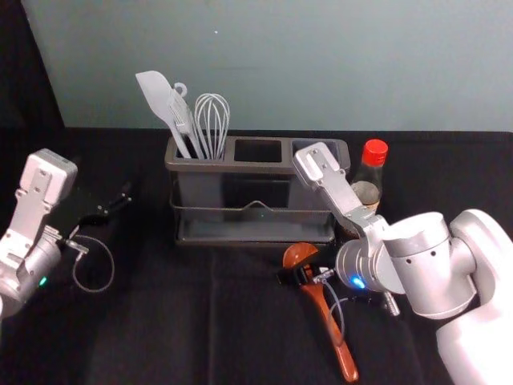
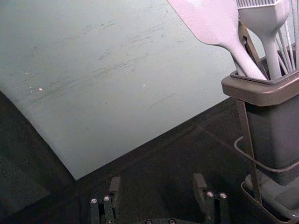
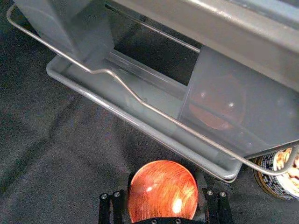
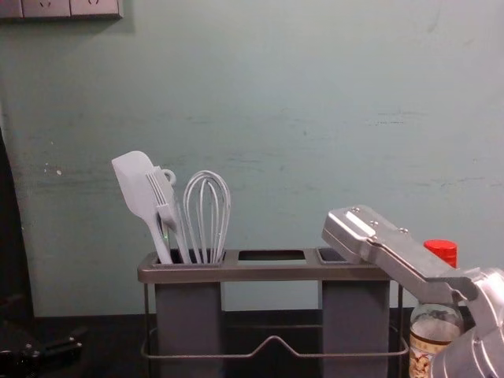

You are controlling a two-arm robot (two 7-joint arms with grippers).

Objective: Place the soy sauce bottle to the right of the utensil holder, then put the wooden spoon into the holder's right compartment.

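A grey-green wall (image 1: 280, 72) rises at twelve o'clock, behind the black-covered tabletop (image 1: 160, 337) I work over. My right arm (image 1: 429, 265) reaches in from about four o'clock, its metal housing crossing in front of part of the holder's right compartment (image 1: 330, 147) and hiding some of the bottle from my head view. The utensil holder (image 1: 191, 167) sits at the middle of my clock, upright, its wire rail (image 3: 163, 119) and lower tray (image 3: 117, 110) on the side facing me. The wooden spoon (image 1: 325, 313) lies on the cloth at five o'clock from the holder, bowl towards it and handle pointing away to five. The soy sauce bottle (image 1: 369, 176) stands upright at three o'clock, just beside the holder, red cap up. In the left compartment lean a pale spatula (image 1: 155, 92), a wire whisk (image 1: 212, 120) and a ridged-headed tool (image 4: 160, 193). A socket panel (image 4: 59, 8) hangs on the wall at about ten. My right jaws (image 1: 301, 273) are at the spoon's bowl end, spread with the bowl between them; I cannot tell whether they touch it. My left jaws (image 1: 116, 204) are parked at nine o'clock, well apart from the holder, spread with nothing between.
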